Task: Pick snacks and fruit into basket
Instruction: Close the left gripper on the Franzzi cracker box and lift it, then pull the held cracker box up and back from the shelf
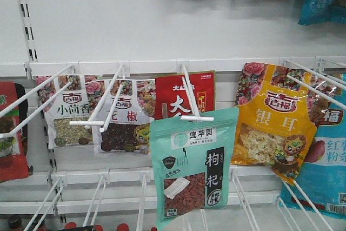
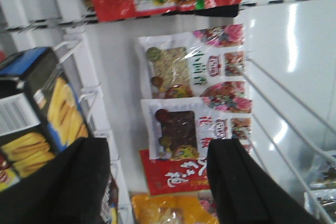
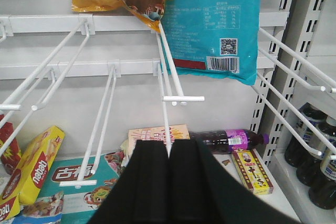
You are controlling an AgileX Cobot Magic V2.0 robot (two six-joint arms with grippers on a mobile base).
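Item: mint-green snack pouch (image 1: 192, 166), which we found hanging from a white peg hook (image 1: 197, 117), in front of a red pouch (image 1: 168, 87) and just left of an orange-yellow pouch (image 1: 273, 128). Left gripper (image 2: 157, 145): jaws stood wide, empty. Right gripper (image 3: 169, 148): jaws pressed together, holding nothing.

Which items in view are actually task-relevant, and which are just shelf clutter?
Job:
- mint-green pouch
- no fruit or basket in view

Clutter:
- orange-yellow pouch
- red pouch
- blue pouch
- purple bottle
- yellow box
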